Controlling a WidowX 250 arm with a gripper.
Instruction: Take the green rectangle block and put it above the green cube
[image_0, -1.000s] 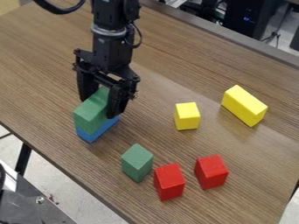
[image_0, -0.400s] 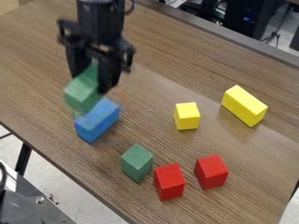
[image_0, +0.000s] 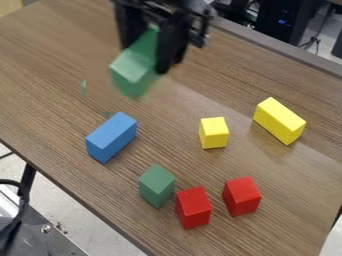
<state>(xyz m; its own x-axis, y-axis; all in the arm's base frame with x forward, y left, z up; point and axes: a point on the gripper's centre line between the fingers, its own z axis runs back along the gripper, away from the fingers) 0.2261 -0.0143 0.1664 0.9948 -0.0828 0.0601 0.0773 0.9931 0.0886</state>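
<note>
Camera view, near to far over the brown worktop (image_0: 234, 80). Nearest, a red block (image_0: 194, 207) lies just beside the green cube (image_0: 157, 185); whether they touch cannot be told. A second red block (image_0: 241, 196) sits a little apart. Beyond the green cube is the long blue block (image_0: 110, 137); farther over are a yellow cube (image_0: 214, 133) and a long yellow block (image_0: 279, 120). At the top, the black pincer (image_0: 145, 59) is closed on the green rectangle block (image_0: 133, 72), its fingers parted only by the block's width. The block hangs tilted above the worktop, well apart from the green cube, its lower end projecting from the grip.

Handling (judged): probably light, stiff and not fragile; its smooth, flat faces might slip or pivot under a loose hold. Best gripped across two opposite long faces, near mid-length, so that it balances and can be set level on the cube's small top.
</note>
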